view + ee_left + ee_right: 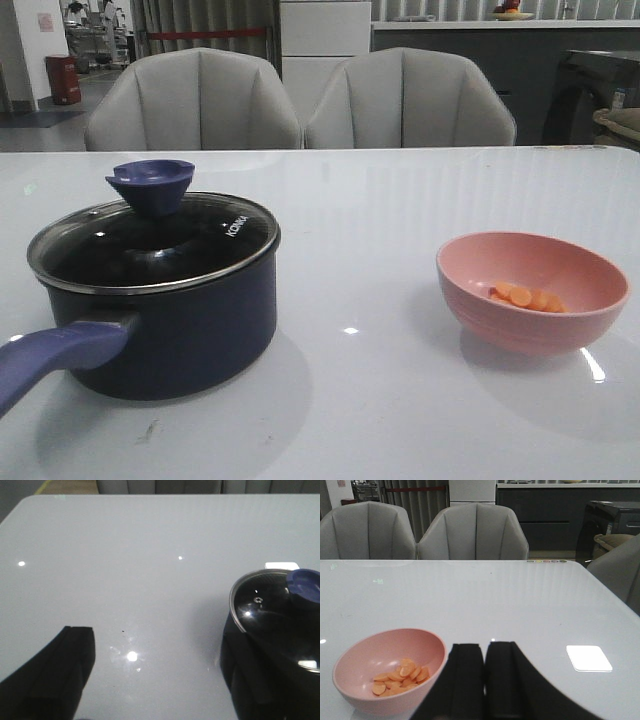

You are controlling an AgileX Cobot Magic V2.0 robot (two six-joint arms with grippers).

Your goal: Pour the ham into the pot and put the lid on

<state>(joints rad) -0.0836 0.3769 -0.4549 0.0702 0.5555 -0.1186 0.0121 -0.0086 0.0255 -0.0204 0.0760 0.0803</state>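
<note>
The ham [527,297] lies as a small heap of orange slices in the bottom of the pink bowl [533,290], which stands on the white bench [380,220] at the right of the front view. Well apart from it, at about nine o'clock across the bench, sits the pot [160,320], dark blue, with its handle [55,362] running toward the near left edge. The lid [152,245] rests flat on the pot's rim, its blue knob [150,185] upright and the white lettering at the far right side of the glass.

Neither arm shows in the front view. In the right wrist view the right gripper [484,677] hovers low over the bench, its two dark fingers [465,680] pressed nearly together with only a thin slit between them, clasping nothing; the bowl with the ham [400,676] sits just beside it, at about nine o'clock. In the left wrist view both dark fingers [55,675] of the left gripper are visible, spread wide open; the lidded pot [272,655] lies off at about three o'clock, clear of it.
</note>
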